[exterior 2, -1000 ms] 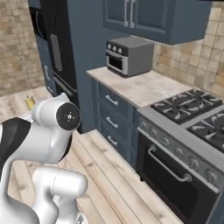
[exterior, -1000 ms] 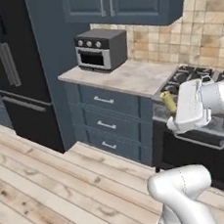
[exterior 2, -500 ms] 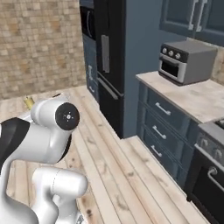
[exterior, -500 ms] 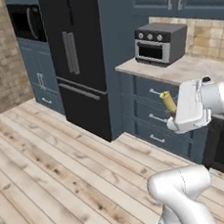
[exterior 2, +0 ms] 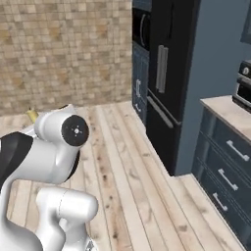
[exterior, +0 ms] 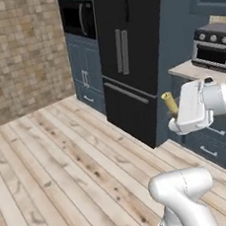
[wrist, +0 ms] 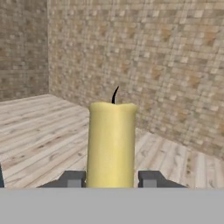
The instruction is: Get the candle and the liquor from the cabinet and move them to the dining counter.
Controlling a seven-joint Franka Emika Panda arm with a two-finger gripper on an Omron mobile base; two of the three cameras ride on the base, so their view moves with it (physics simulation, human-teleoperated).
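Along the far side of the plank floor stands one tall black double-door refrigerator [exterior: 129, 63], with one dark built-in microwave oven [exterior: 77, 19] set into the blue column just beside it, both fixed against the wall so the middle of the room is free for the base to pass. Further along, one silver and black toaster oven [exterior: 213, 48] sits on a pale stone counter top [exterior: 192, 70] above blue drawers. In front of all this, the white arm carries one slim yellow stick candle [wrist: 111, 144] up at about counter height, well clear of the floor; I judge it is held so for the drive toward the dining counter. The two-finger gripper [wrist: 111, 178] pinches the candle low on its stick, one dark fingertip [wrist: 72, 178] pressed against each side, wick pointing away from the hand. The candle tip pokes out beside the hand in the left base view [exterior: 169, 102].
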